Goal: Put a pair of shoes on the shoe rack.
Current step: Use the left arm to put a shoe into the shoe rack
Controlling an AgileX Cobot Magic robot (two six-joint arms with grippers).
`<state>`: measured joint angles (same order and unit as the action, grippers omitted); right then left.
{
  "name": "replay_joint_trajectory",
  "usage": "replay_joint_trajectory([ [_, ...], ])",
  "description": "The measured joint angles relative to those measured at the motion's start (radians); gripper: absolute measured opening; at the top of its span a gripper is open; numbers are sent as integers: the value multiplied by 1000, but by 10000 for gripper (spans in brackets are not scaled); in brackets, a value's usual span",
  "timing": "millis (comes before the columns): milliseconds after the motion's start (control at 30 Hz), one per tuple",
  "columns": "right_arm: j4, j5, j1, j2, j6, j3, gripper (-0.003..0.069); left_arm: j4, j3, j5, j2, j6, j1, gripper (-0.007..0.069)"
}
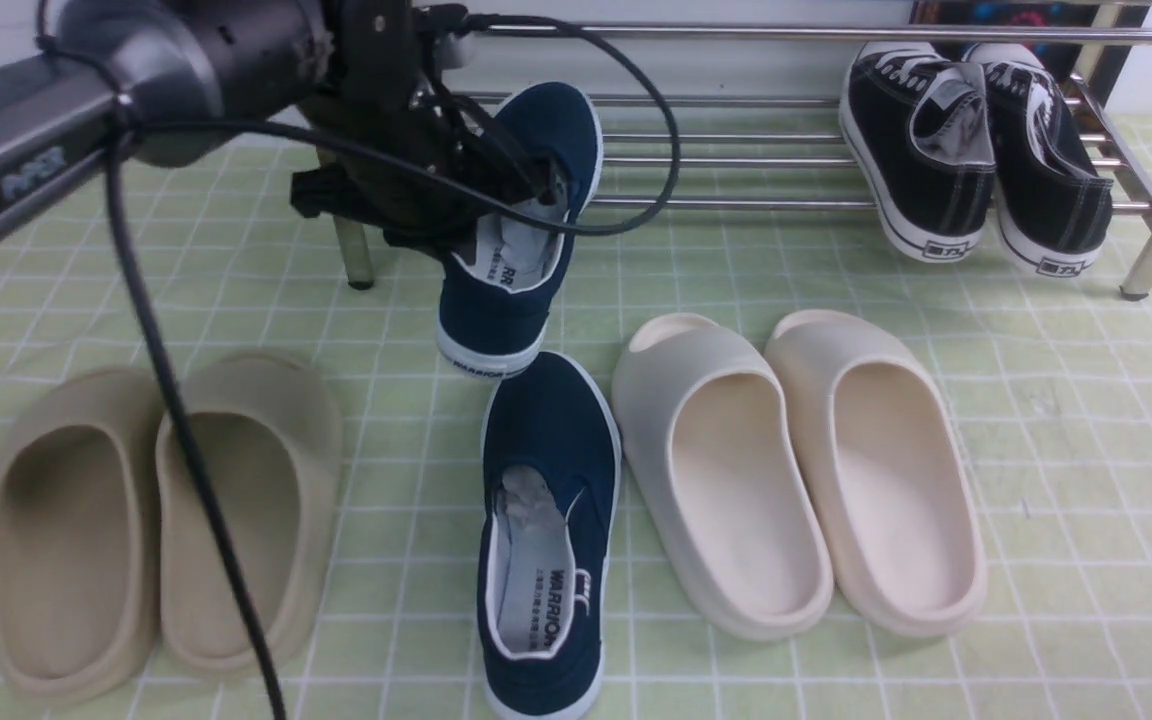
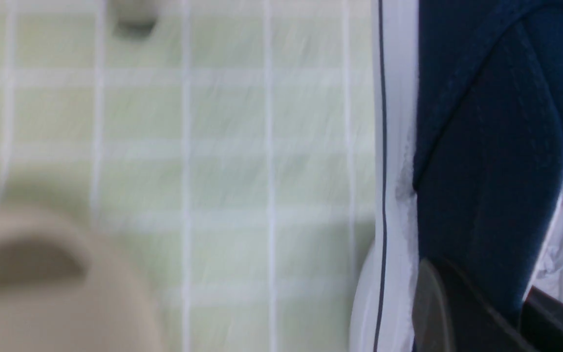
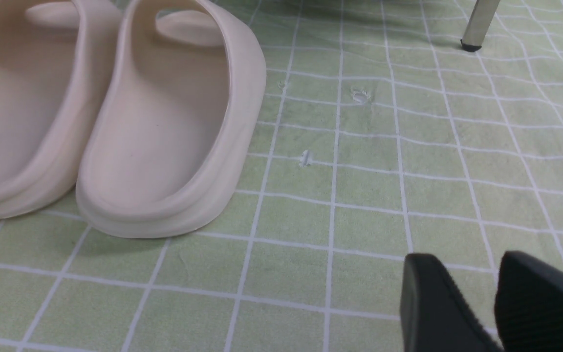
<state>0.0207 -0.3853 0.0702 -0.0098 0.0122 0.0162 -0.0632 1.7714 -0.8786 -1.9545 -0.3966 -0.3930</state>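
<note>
**One navy sneaker in the air, none yet on the rack**

The task looks roughly a quarter done. The left gripper (image 1: 534, 190) is clamped on the collar of the lifted navy slip-on sneaker (image 1: 536, 130). In the left wrist view, dark gripper fingers (image 2: 450, 318) pinch the navy side wall just above the white sole. The sneaker hangs tilted, toe up toward 12 o'clock and heel down toward 6. Its toe overlaps the lower rods of the shoe rack (image 1: 756, 202) near the rack's left end. Whether it touches a rod cannot be told.

The second navy slip-on sneaker (image 1: 551, 440) lies flat on the tabletop (image 1: 1086, 450), directly at 6 o'clock of the lifted one, its toe just under the hanging heel. No gripper is near it.

The right gripper (image 3: 494, 298) hovers over bare tabletop with its fingers slightly parted and nothing between them.

The black lace-up sneakers (image 1: 936, 190) occupy the rack's far end at 2 o'clock, leaving the middle rods free. The cream foam slides (image 1: 726, 480) sit at 3 o'clock of the second sneaker and the beige foam slides (image 1: 236, 500) at 9 o'clock.

What is left, by my reading, is to set this sneaker down and release it, then fetch and place its mate.
</note>
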Motion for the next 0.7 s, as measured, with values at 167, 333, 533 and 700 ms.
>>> replay_joint_trajectory([
  [167,0,0,0,0,0,0,237,-47,174,1,-149,-22,0,13],
  [333,0,0,0,0,0,0,237,-127,299,43,-246,-91,0,13],
  [533,0,0,0,0,0,0,237,-230,325,143,-291,-196,0,41],
  [700,0,0,0,0,0,0,238,-288,334,222,-293,-331,5,217],
])
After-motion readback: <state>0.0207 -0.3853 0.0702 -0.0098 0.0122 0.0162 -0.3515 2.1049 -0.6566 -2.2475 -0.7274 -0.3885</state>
